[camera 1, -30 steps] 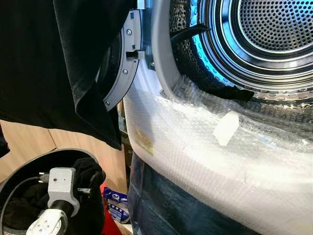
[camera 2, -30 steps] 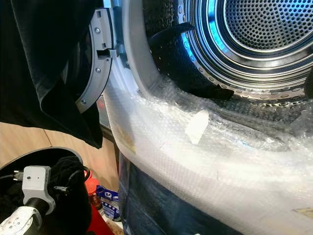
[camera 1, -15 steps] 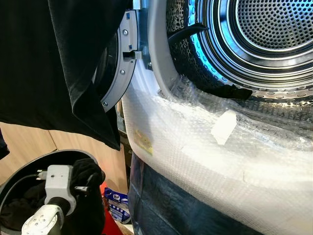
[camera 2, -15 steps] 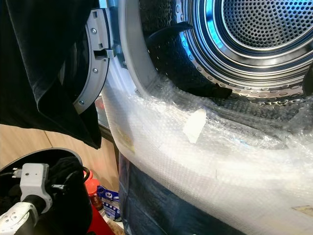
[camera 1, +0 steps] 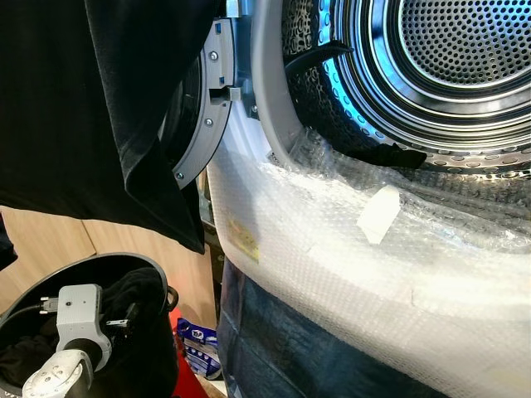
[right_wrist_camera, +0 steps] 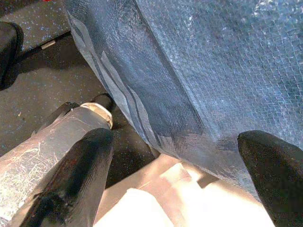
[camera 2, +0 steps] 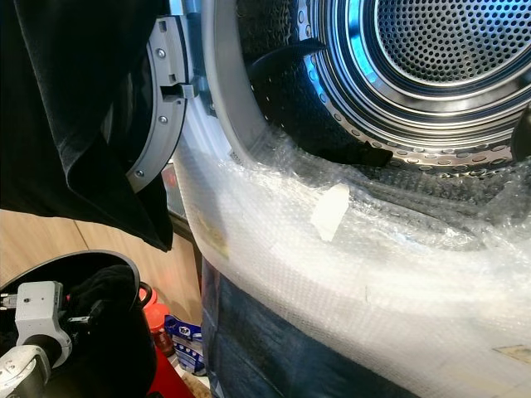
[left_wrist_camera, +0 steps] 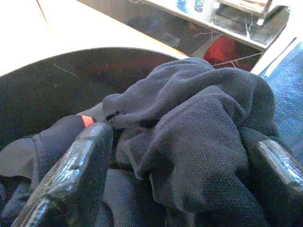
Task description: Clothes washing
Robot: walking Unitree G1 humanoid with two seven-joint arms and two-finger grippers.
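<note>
Lower than before, our left gripper (left_wrist_camera: 180, 156) sits in the basket (camera 1: 50, 278), jaws wide astride the dark clothes (left_wrist_camera: 199, 123); the drum (camera 1: 448, 66) lies far right.

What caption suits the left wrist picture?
Open left tool straddling a dark garment in the black basket.

Black garment (left_wrist_camera: 199, 123), silver perforated drum (camera 1: 465, 50), possibly navy-blue panel (right_wrist_camera: 199, 71)
</note>
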